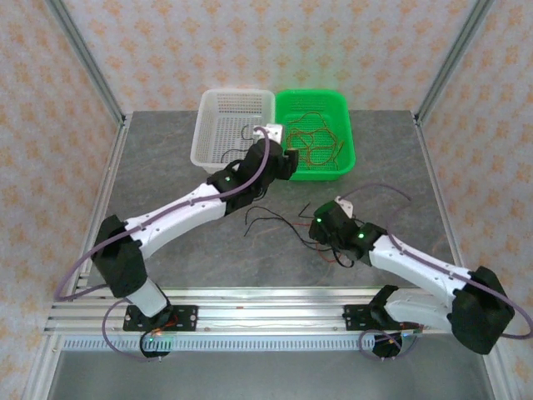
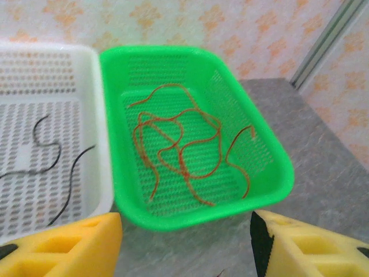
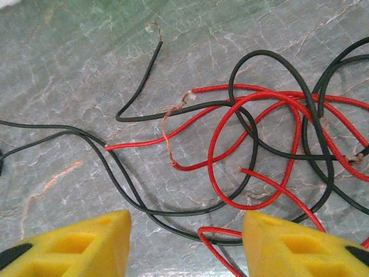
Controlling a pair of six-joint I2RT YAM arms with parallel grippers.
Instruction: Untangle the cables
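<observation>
Top external view shows a grey stone-look counter with two baskets at its far side, touching side by side.

On the left stands a white plastic basket with little holes. In the left wrist view, thin black cables lie curly on its floor.

Just to its right stands a green plastic basket with little holes. Thin orange-red cables lie inside it in loose loops that cross each other.

The left tool hangs over the near edge of the baskets, about where the two meet. In the left wrist view the left tool has its two yellow fingers spread apart. The counter and the green basket's near wall show in the gap.

Farther right and closer to the arms, a tangle of red and black cables lies on the bare counter. Some black strands trail off to the left.

The right tool sits low over this tangle. In the right wrist view the right tool has its yellow fingers spread apart too. A red loop and black strands lie on the counter in the gap. I cannot tell if the fingers touch them. Beyond, the red and black cables cross many times.
</observation>
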